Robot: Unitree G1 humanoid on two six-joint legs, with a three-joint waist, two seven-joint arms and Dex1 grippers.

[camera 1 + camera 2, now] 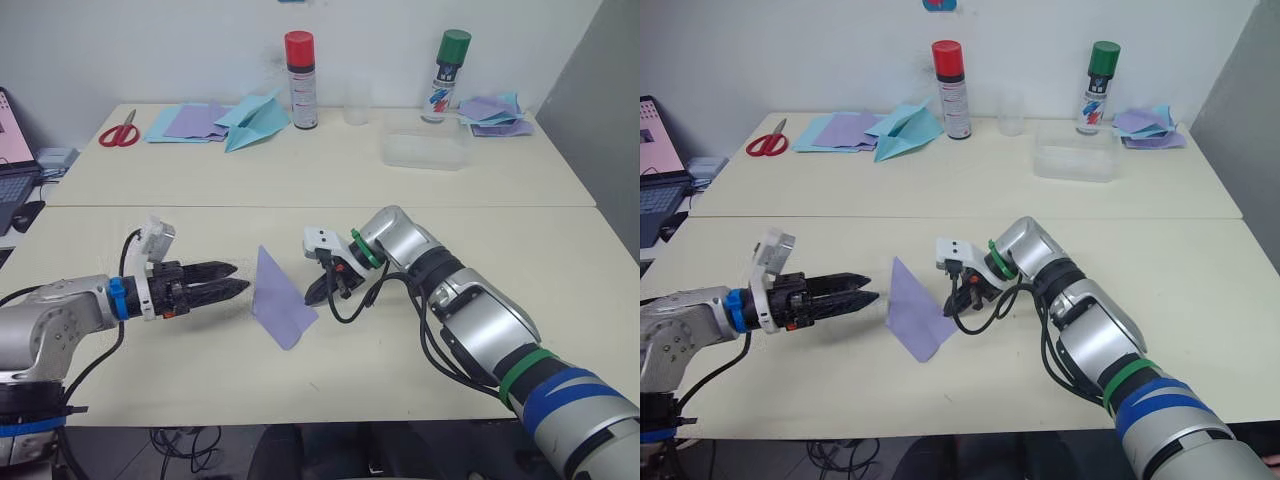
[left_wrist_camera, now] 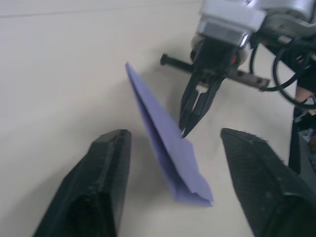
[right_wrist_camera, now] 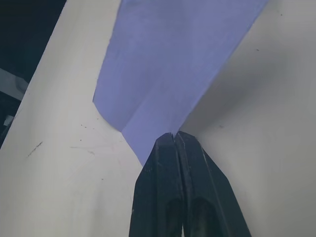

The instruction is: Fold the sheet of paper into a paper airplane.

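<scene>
While my 2 arms work at the near table (image 1: pixel 150 380), the sheet of paper (image 1: pixel 279 300), pale lavender and already folded into a long pointed wedge, is held up over its middle between my grippers. My right gripper (image 1: pixel 318 291) has its fingers pressed together with their tips on the paper's right edge, holding it up off the table. My left gripper (image 1: pixel 240 279) hovers just left of the paper with fingers parted, seemingly ready to take that edge. On the far table stand a red-capped spray can (image 1: pixel 300 80) and a green-capped spray can (image 1: pixel 448 75); their labels are too small to read.
</scene>
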